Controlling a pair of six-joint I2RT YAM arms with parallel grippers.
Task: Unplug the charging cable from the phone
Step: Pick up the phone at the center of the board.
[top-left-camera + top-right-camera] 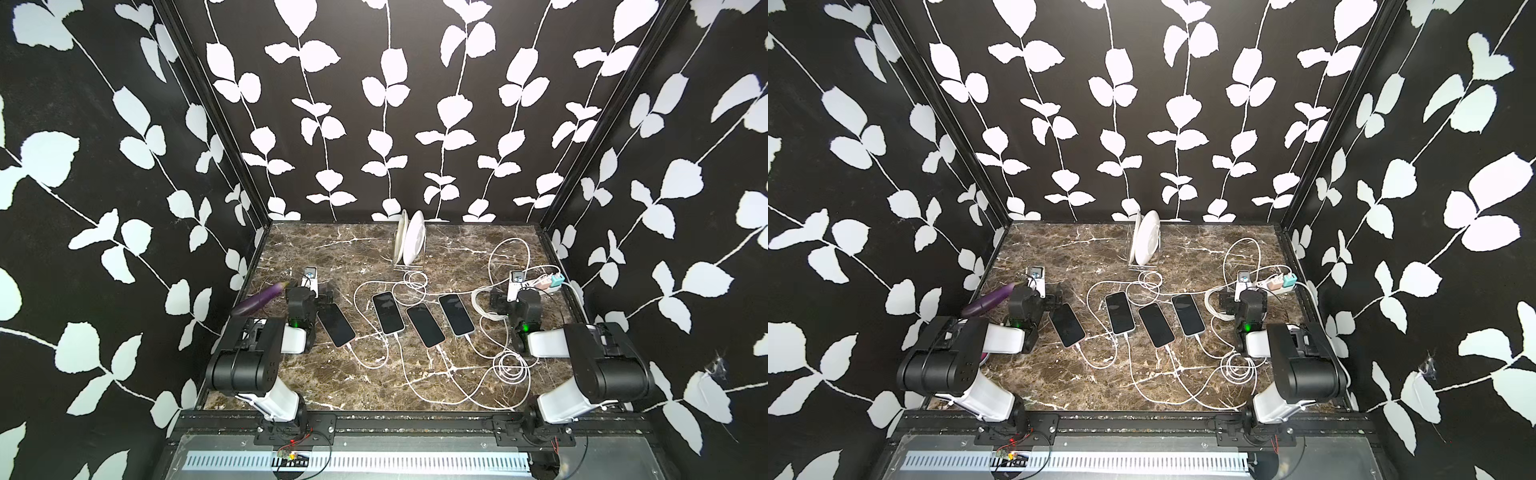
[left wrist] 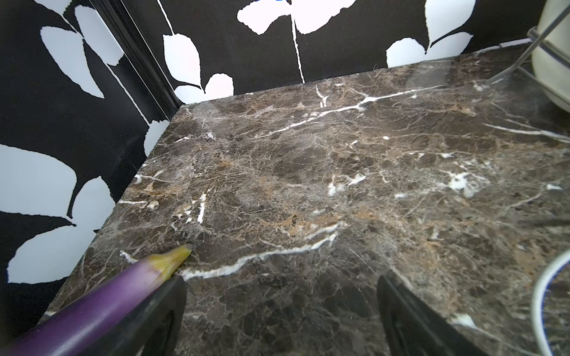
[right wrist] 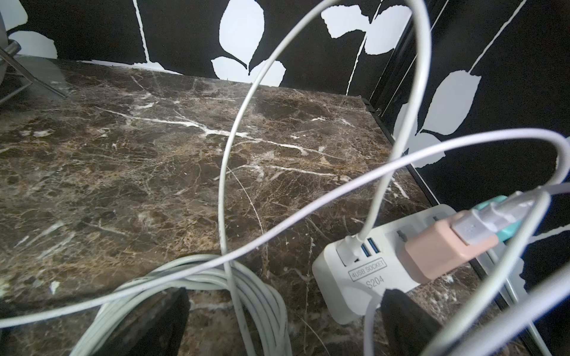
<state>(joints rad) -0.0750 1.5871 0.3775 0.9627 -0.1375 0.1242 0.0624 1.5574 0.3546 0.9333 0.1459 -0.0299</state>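
Both top views: four phones [image 1: 388, 312] lie in a row mid-table, each with a white charging cable [image 1: 497, 368] apparently plugged in at its near end; nothing unplugged yet. Left wrist: the left gripper [image 2: 282, 317] gapes wide and empty, beside an eggplant [image 2: 101, 305]. Right wrist: the right gripper [image 3: 283, 323] is wide and empty over a coiled cord [image 3: 216, 277] by the power strip [image 3: 354, 277].

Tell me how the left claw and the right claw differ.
The left claw hangs over bare brown marble tabletop; the right claw over a coiled white cable bundle. A long purple eggplant lies beside the left claw; a white plastic power strip beside the right claw. Both stand open and empty.
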